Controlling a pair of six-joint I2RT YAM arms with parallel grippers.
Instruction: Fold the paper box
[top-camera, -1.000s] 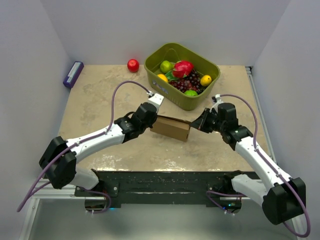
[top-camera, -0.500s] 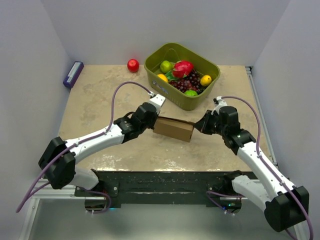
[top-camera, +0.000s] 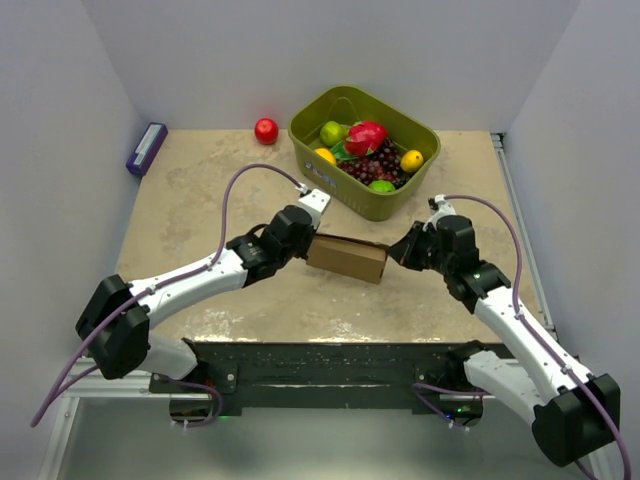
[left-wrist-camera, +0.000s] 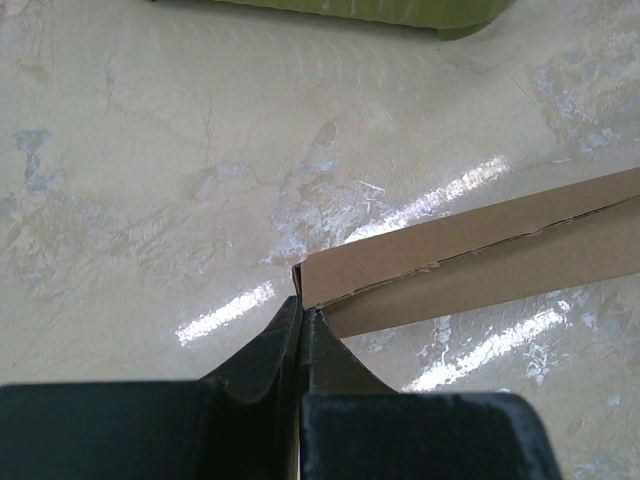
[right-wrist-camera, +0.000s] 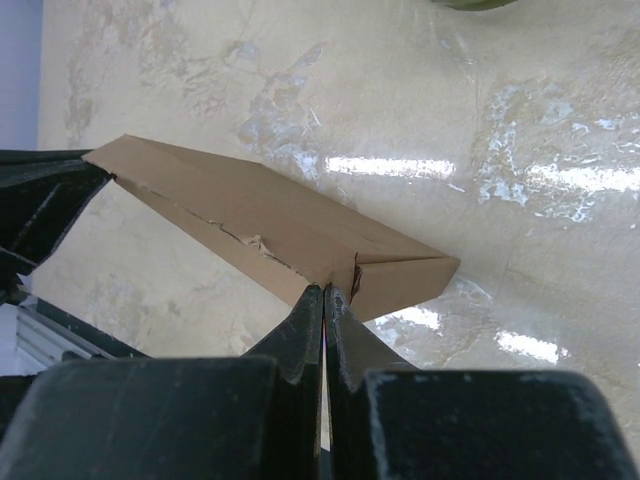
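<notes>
The paper box (top-camera: 347, 258) is a plain brown opened-up sleeve lying between my two arms, just in front of the green basket. My left gripper (top-camera: 306, 243) is shut, its tips pinching the box's left end corner (left-wrist-camera: 302, 308). My right gripper (top-camera: 395, 252) is shut too, its tips pinching the right end beside a small folded flap (right-wrist-camera: 325, 290). In the left wrist view the box (left-wrist-camera: 480, 260) runs off to the right. In the right wrist view the box (right-wrist-camera: 280, 225) stretches away to the left gripper's dark fingers (right-wrist-camera: 50, 200).
A green basket (top-camera: 312, 118) full of fruit stands right behind the box; its wall (left-wrist-camera: 400, 12) shows at the top of the left wrist view. A red apple (top-camera: 266, 130) lies left of it. A purple block (top-camera: 147, 148) sits at the far left table edge.
The box and both grippers have shifted slightly to the right together. Both grippers have stayed shut.
</notes>
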